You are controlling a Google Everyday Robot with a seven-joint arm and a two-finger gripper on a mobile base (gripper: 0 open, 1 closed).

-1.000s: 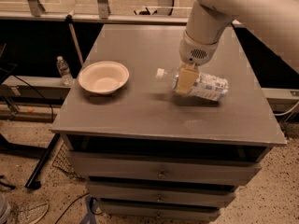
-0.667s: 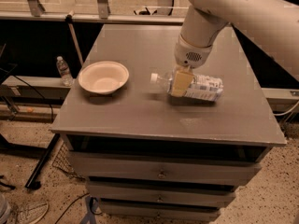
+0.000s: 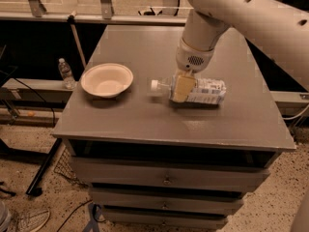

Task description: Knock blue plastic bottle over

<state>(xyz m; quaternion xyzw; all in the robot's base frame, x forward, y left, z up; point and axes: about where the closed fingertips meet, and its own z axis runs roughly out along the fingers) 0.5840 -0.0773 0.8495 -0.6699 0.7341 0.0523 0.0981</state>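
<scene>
The blue plastic bottle point(image 3: 203, 92) lies on its side on the grey cabinet top point(image 3: 145, 122), white cap pointing left toward the white bowl point(image 3: 106, 79). Its blue-and-white label faces up. My gripper point(image 3: 181, 87) hangs from the white arm, directly over the neck half of the bottle, and its tan fingers point(image 3: 180, 88) cover part of the bottle. The bottle's neck and shoulder are partly hidden behind the fingers.
A much smaller clear bottle point(image 3: 66, 73) stands on a low ledge left of the cabinet. The cabinet has drawers point(image 3: 166, 180) below. Metal frame legs and cables lie on the floor at the left.
The bottle lying on its side has rolled or slid a little to the left, and my gripper moved left with it, staying over it.
</scene>
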